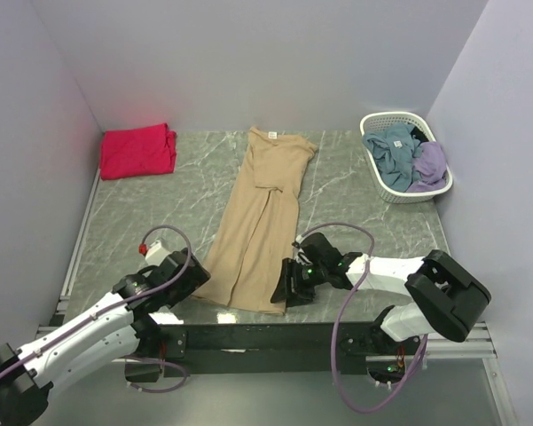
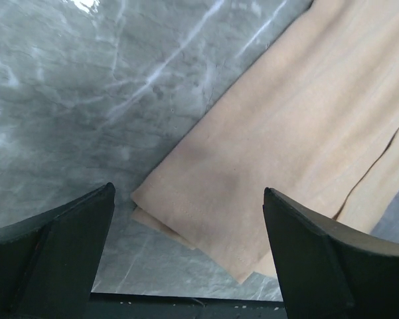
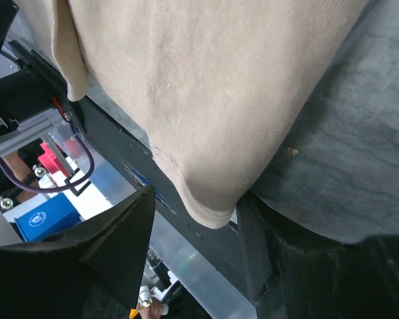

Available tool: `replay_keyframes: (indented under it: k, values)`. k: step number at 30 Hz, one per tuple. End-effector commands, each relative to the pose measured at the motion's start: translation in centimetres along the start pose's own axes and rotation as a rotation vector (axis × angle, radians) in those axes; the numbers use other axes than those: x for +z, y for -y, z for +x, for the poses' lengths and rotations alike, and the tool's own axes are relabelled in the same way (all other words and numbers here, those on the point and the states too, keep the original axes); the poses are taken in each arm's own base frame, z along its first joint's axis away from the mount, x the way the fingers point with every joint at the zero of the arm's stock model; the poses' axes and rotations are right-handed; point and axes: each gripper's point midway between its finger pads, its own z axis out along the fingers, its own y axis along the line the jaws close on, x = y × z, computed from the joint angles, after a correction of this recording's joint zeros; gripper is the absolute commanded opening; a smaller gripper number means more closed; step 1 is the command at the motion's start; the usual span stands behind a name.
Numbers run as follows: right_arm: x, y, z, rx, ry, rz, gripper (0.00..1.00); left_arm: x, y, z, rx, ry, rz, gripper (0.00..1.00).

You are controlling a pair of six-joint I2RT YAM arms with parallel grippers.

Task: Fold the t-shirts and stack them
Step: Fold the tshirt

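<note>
Left gripper [image 2: 189, 193] and right gripper [image 3: 196, 199] gape around the tan t-shirt [image 1: 262, 204] hem corners; next I pinch both, fold upward.

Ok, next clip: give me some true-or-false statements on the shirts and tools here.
1. The tan cloth t-shirt lies in a long narrow strip, collar at the far end. True.
2. The folded red-pink cloth t-shirt sits on the tan one. False: it lies apart, at the far left corner.
3. The left tool is open over the tan shirt's near hem. True.
4. The white plastic lattice basket is empty. False: it holds blue and purple clothes.
</note>
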Motion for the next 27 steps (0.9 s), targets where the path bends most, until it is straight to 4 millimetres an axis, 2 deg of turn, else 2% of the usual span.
replay_keyframes:
  k: [1,5,9,13,15,16,18,19,21,22,25,26,27]
  values:
    - [0.6,3.5,0.1,0.025,0.029,0.150,0.58,-1.0,0.8,-1.9,-0.053,0.080,0.014,0.99]
    - [0.5,3.9,0.5,0.034,0.027,0.152,0.40,0.0,-0.3,-1.1,-0.017,0.050,-0.062,0.99]
    - [0.4,4.0,0.6,0.033,0.030,0.157,0.40,0.7,-0.8,-0.4,0.041,0.020,-0.112,0.99]
    - [0.1,3.8,0.5,0.027,0.042,0.157,0.42,1.1,-1.2,0.1,0.053,0.004,-0.116,0.92]
    - [0.0,4.0,0.5,0.033,0.045,0.165,0.43,1.0,-0.7,0.4,0.048,-0.009,-0.081,0.79]
    - [0.0,4.1,0.5,0.033,0.048,0.168,0.43,1.1,-0.5,0.5,0.047,-0.015,-0.062,0.65]
    - [-0.1,4.4,0.6,0.038,0.054,0.178,0.43,0.9,-0.1,0.8,0.041,-0.031,-0.032,0.53]
    - [-0.2,4.4,0.7,0.036,0.056,0.179,0.43,0.8,-0.2,1.3,0.038,-0.054,-0.027,0.43]
    - [-0.3,4.5,0.7,0.040,0.059,0.180,0.40,0.7,-0.3,1.7,0.036,-0.074,-0.019,0.33]
    - [-0.4,4.5,0.7,0.040,0.061,0.181,0.38,0.7,-0.5,2.3,0.035,-0.099,-0.019,0.20]
    - [-0.5,4.7,0.8,0.044,0.068,0.182,0.20,0.7,-0.3,3.0,0.031,-0.131,0.013,0.01]
    - [-0.6,4.8,0.9,0.042,0.070,0.182,0.09,0.5,0.0,3.5,0.033,-0.156,0.033,0.01]
    - [-0.7,5.1,1.2,0.049,0.066,0.189,0.05,0.5,0.0,3.7,0.031,-0.162,0.037,0.01]
